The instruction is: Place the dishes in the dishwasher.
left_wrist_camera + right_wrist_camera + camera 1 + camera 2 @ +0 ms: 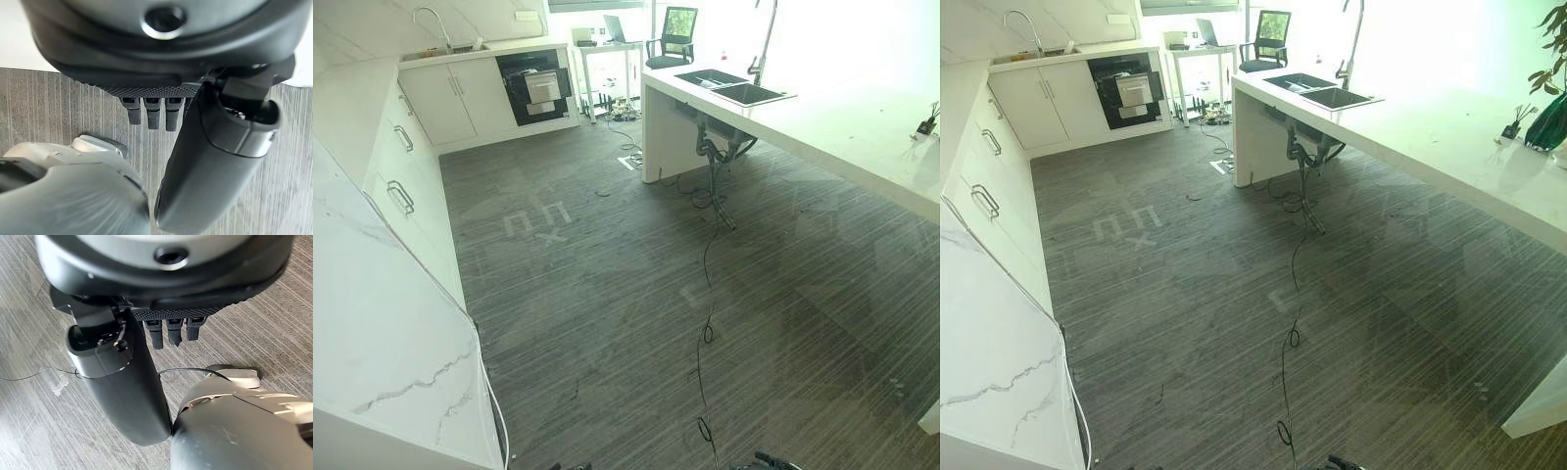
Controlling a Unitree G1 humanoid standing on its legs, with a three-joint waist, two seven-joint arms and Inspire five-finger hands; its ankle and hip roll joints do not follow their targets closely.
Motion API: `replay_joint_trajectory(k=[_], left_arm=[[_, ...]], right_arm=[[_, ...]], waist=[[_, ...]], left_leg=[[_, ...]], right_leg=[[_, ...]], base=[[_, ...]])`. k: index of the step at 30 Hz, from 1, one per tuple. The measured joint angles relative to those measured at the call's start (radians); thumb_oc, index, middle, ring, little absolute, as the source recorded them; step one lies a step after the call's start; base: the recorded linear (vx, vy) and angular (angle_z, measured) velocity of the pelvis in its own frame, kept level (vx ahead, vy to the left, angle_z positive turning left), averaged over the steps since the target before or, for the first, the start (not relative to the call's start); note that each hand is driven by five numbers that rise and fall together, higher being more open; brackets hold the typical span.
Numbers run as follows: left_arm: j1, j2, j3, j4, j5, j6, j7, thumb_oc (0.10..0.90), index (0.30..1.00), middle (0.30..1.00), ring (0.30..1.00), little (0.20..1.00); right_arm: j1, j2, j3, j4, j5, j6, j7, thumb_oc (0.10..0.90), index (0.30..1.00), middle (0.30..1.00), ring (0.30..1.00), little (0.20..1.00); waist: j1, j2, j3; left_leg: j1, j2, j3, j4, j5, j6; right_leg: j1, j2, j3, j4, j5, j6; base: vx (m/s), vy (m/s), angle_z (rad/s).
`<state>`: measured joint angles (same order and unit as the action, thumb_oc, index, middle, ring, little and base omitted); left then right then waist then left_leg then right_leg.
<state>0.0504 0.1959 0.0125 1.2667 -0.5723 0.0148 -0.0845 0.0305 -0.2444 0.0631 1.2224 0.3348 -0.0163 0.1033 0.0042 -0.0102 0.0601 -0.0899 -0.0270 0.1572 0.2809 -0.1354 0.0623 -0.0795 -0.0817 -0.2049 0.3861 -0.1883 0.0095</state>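
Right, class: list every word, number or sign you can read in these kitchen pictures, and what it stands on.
No word or number can be read.
Floor: pale tape marks, two open boxes and a cross, not letters.
Black appliance in the far cabinets: a pale sheet on its door, too small to read.
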Motion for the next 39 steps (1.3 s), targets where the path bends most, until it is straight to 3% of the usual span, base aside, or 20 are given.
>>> replay_joint_trajectory(k=[7, 19, 27, 31, 34, 39], left_arm=[[-0.007, 0.019, -0.029, -0.002, 0.087, 0.002, -0.010, 0.800, 0.900, 0.900, 0.900, 0.900], [-0.009, 0.021, -0.048, -0.001, 0.108, 0.003, -0.009, 0.800, 0.900, 0.900, 0.900, 0.900], [-0.013, 0.021, -0.048, -0.001, 0.108, 0.000, -0.011, 0.800, 0.900, 0.900, 0.900, 0.900], [0.011, 0.022, -0.027, -0.080, 0.103, -0.016, -0.040, 0.800, 0.900, 0.900, 0.900, 0.900], [0.017, 0.022, -0.017, -0.112, 0.104, -0.051, -0.036, 0.800, 0.900, 0.900, 0.900, 0.900], [0.054, 0.022, 0.011, -0.344, 0.085, -0.073, -0.019, 0.800, 0.900, 0.900, 0.900, 0.900]], right_arm=[[0.011, -0.003, 0.001, 0.002, 0.000, 0.001, -0.003, 0.800, 0.900, 0.900, 0.900, 0.900], [0.013, -0.003, 0.000, 0.002, -0.001, -0.006, -0.006, 0.800, 0.900, 0.900, 0.900, 0.900], [0.014, -0.004, 0.001, 0.001, 0.001, -0.044, 0.003, 0.800, 0.900, 0.900, 0.900, 0.900], [0.049, -0.027, -0.008, -0.198, 0.055, -0.115, 0.037, 0.800, 0.900, 0.900, 0.900, 0.900], [0.049, -0.038, -0.014, -0.287, 0.073, -0.134, 0.028, 0.800, 0.900, 0.900, 0.900, 0.900], [0.094, -0.045, -0.019, -0.600, 0.083, -0.125, -0.005, 0.800, 0.900, 0.900, 0.900, 0.900]], waist=[[-0.001, 0.002, -0.034], [-0.002, 0.002, -0.032], [-0.001, -0.001, -0.031], [-0.002, -0.009, -0.007], [-0.001, -0.016, 0.004], [-0.002, -0.019, 0.019]], left_leg=[[-0.014, 0.000, 0.000, 0.005, 0.001, 0.000], [-0.020, 0.001, -0.001, 0.011, 0.000, -0.001], [-0.031, 0.001, -0.001, 0.012, 0.005, 0.007], [-0.029, 0.001, -0.007, 0.011, 0.009, 0.002], [-0.031, 0.001, -0.013, 0.011, 0.008, -0.004], [-0.033, 0.004, -0.022, 0.010, 0.016, -0.004]], right_leg=[[-0.015, 0.000, 0.000, 0.005, -0.001, -0.001], [-0.021, 0.000, 0.001, 0.012, -0.007, 0.006], [-0.032, 0.000, 0.000, 0.012, -0.003, -0.003], [-0.034, 0.002, 0.000, 0.012, -0.006, 0.003], [-0.034, 0.004, -0.003, 0.013, -0.006, 0.002], [-0.034, 0.009, -0.008, 0.011, -0.007, 0.000]], base=[[0.00, 0.000, 0.00], [0.00, 0.000, 0.00], [0.00, 0.000, 0.00], [0.02, -0.029, 0.03], [0.02, -0.060, 0.05], [0.02, -0.088, 0.03]])
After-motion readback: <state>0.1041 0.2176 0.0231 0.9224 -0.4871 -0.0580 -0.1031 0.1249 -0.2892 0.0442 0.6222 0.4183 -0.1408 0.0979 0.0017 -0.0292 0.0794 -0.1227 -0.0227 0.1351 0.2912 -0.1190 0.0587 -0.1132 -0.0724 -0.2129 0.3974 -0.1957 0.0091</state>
